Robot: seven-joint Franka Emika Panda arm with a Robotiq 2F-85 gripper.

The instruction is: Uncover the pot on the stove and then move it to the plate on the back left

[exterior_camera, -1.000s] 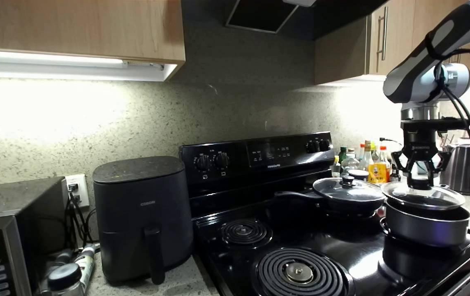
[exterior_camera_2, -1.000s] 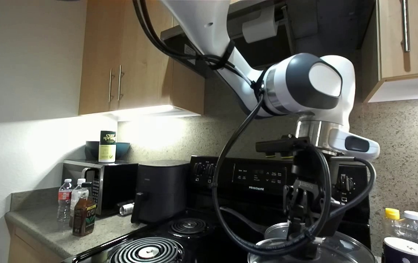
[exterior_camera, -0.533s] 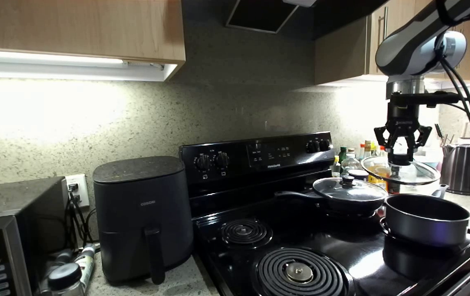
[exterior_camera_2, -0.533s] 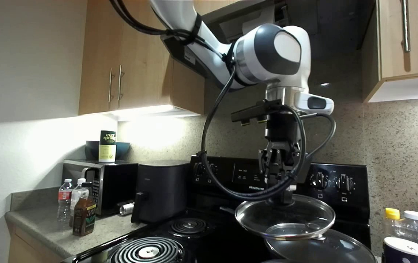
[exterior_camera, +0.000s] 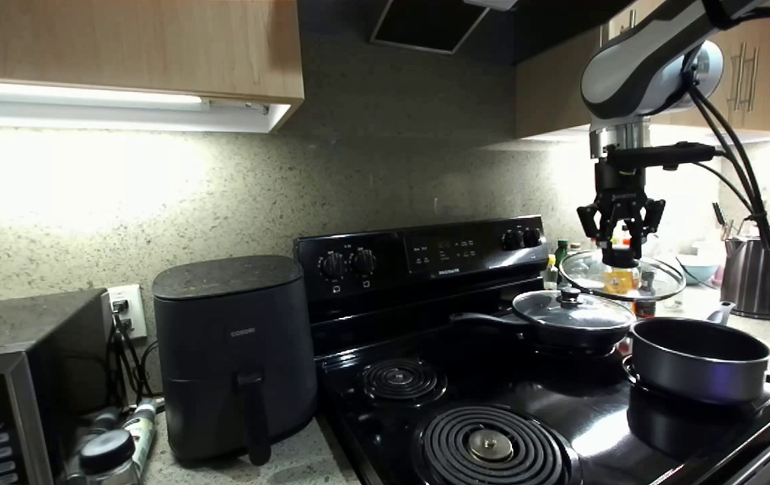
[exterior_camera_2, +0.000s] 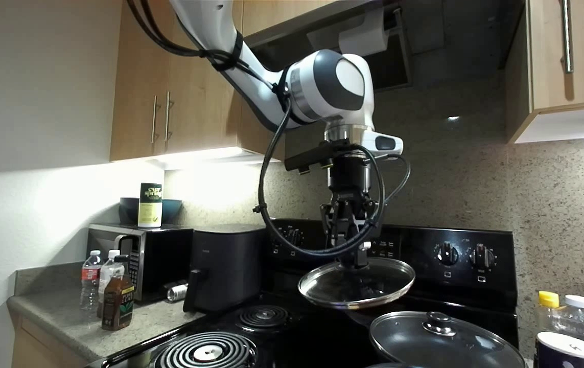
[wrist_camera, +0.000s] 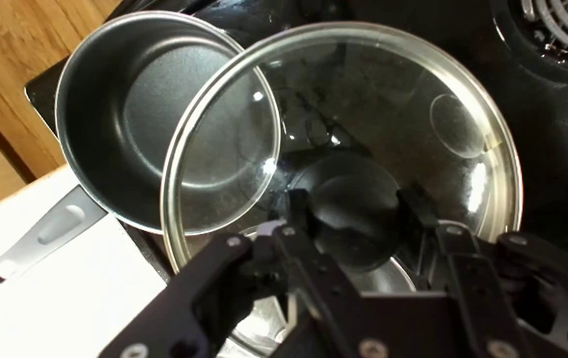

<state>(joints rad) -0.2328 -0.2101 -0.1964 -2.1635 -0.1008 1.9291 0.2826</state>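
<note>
We see 1 Robotiq gripper [wrist_camera: 355,199] grasping 1 glass lid [exterior_camera_2: 358,290] aloft, 1 uncovered saucepan [exterior_camera: 700,377] front-right on 1 electric stove [exterior_camera: 492,382], 1 lidded frying pan [exterior_camera: 570,337], 1 small coil burner [exterior_camera: 401,379] and 1 large coil burner [exterior_camera: 491,444].

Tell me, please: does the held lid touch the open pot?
Apart: an exterior view shows a clear gap between the held lid and the pot standing lower.

white-grey arm [exterior_camera_2: 312,87] — black fingers [wrist_camera: 297,210]
</note>
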